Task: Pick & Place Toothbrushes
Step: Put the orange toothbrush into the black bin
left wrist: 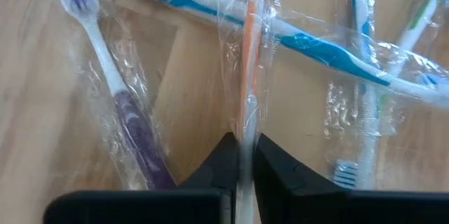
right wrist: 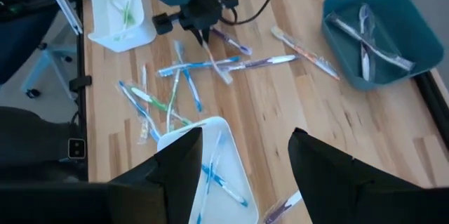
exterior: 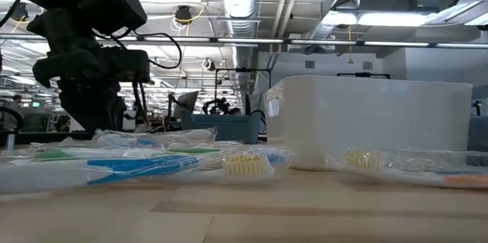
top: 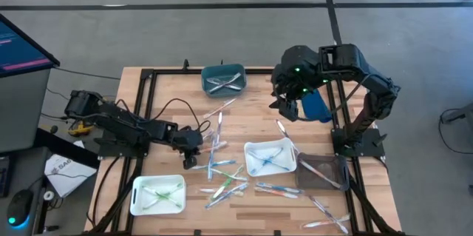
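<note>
While the sorting is being judged roughly half done, loose toothbrushes (top: 225,180) are still being shown scattered across the middle of the table (top: 170,129), with a few more lying near the right corner (top: 329,217). At the near left, a white tray (top: 157,195) is being used for green-handled brushes; to its right, a second white tray (top: 270,157) is holding blue ones, and a dark clear tray (top: 323,172) is lying beside it with little inside that can be made out. At mid-table, the left gripper (top: 191,162) is being held down among the pile, its fingers (left wrist: 231,164) being closed almost completely on a wrapped orange-handled toothbrush (left wrist: 248,55). A purple brush (left wrist: 126,104) and a blue one (left wrist: 280,34) are lying just beside, so little free room is being left there. Farther back, the right gripper (right wrist: 242,164) is being held high above the table with its fingers half open and empty. At the far edge, a teal tray (top: 224,78) is containing pale brushes.
</note>
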